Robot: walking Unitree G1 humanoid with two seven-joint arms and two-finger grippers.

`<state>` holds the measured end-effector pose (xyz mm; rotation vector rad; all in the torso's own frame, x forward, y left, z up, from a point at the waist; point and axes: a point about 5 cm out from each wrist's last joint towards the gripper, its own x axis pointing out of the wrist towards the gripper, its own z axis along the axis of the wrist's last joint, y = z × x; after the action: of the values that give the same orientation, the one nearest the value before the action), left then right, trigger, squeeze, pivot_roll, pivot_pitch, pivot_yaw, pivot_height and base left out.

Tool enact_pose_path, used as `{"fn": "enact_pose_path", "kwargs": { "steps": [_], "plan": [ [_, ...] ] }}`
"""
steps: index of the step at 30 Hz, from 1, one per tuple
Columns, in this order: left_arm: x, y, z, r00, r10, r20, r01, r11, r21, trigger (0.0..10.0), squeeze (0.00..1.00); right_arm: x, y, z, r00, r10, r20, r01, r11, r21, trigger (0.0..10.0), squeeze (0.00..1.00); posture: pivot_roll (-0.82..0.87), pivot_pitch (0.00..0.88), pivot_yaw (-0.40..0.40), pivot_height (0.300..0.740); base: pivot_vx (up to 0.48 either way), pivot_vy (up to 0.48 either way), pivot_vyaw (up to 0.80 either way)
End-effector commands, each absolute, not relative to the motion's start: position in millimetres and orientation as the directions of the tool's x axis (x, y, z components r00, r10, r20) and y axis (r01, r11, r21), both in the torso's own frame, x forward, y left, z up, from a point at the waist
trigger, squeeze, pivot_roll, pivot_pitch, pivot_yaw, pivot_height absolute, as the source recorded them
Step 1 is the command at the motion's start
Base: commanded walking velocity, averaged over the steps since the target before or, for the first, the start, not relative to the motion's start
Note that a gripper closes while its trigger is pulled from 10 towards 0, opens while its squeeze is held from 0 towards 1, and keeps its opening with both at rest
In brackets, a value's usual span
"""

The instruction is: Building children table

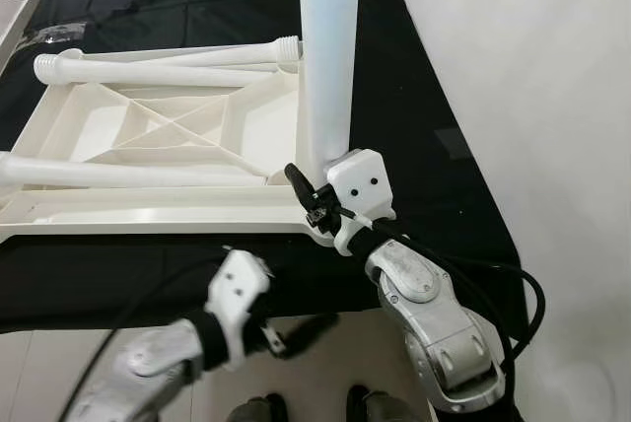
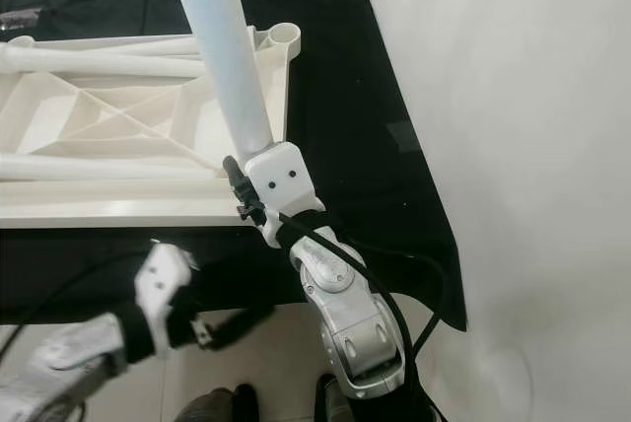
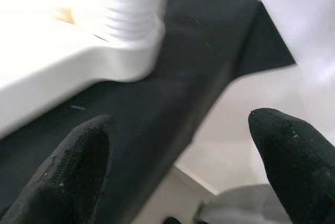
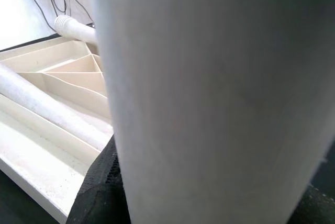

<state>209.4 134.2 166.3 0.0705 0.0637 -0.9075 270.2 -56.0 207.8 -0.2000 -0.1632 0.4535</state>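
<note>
A white plastic table top [image 1: 148, 217] lies upside down on a black cloth. One white leg [image 1: 327, 47] stands upright in its near right corner. My right gripper [image 1: 314, 195] is shut on the base of that leg, which looms large in the right wrist view [image 4: 209, 98] beside a black finger [image 4: 99, 195]. Two loose legs [image 1: 158, 72] lie across the ribbed underside at the back, and another leg [image 1: 118, 174] lies nearer me. My left gripper [image 3: 178, 166] hangs open below the table's near edge, holding nothing, with the leg's threaded foot [image 3: 131, 20] ahead of it.
The black cloth [image 1: 414, 146] covers a raised work surface under the table and ends above the floor. A white wall [image 1: 552, 97] runs close along the right side. Pale floor [image 1: 325, 363] lies at the near edge. Black cables [image 1: 513, 294] loop off my right arm.
</note>
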Motion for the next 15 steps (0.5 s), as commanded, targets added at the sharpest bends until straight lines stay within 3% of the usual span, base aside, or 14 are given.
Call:
{"fn": "enact_pose_path", "kwargs": {
  "steps": [1,6,10,11,12,15],
  "plan": [
    [206,141,174,0.609,-0.789,-0.08,0.793,0.608,0.032,10.0,0.0,277,-76,152,0.927,0.33,-0.178,-0.364,0.905,-0.22,10.0,0.0,0.07,0.265,0.017,0.74,0.0,0.0,0.0],
    [206,171,217,0.579,-0.815,-0.015,0.812,0.575,0.103,10.0,0.0,280,-79,151,0.931,0.316,-0.181,-0.351,0.911,-0.215,10.0,0.0,0.08,0.257,0.016,0.74,0.0,0.0,0.0],
    [215,181,240,0.598,-0.799,0.067,0.788,0.601,0.133,10.0,0.0,282,-78,151,0.932,0.316,-0.18,-0.35,0.912,-0.213,10.0,0.0,0.08,0.252,0.014,0.74,0.0,0.0,0.0],
    [219,180,254,0.596,-0.795,0.113,0.779,0.606,0.163,10.0,0.61,282,-77,151,0.929,0.322,-0.182,-0.357,0.909,-0.213,10.0,0.0,0.07,0.246,0.013,0.74,0.0,0.0,0.0],
    [222,178,264,0.588,-0.795,0.146,0.773,0.606,0.187,10.0,1.0,282,-76,151,0.927,0.327,-0.184,-0.363,0.907,-0.213,10.0,0.0,0.07,0.246,0.013,0.74,0.0,0.0,0.0],
    [226,173,279,0.566,-0.801,0.196,0.773,0.598,0.211,10.0,1.0,282,-74,150,0.922,0.338,-0.189,-0.375,0.902,-0.213,10.0,0.0,0.07,0.238,0.011,0.74,0.0,0.0,0.0]
  ]
}}
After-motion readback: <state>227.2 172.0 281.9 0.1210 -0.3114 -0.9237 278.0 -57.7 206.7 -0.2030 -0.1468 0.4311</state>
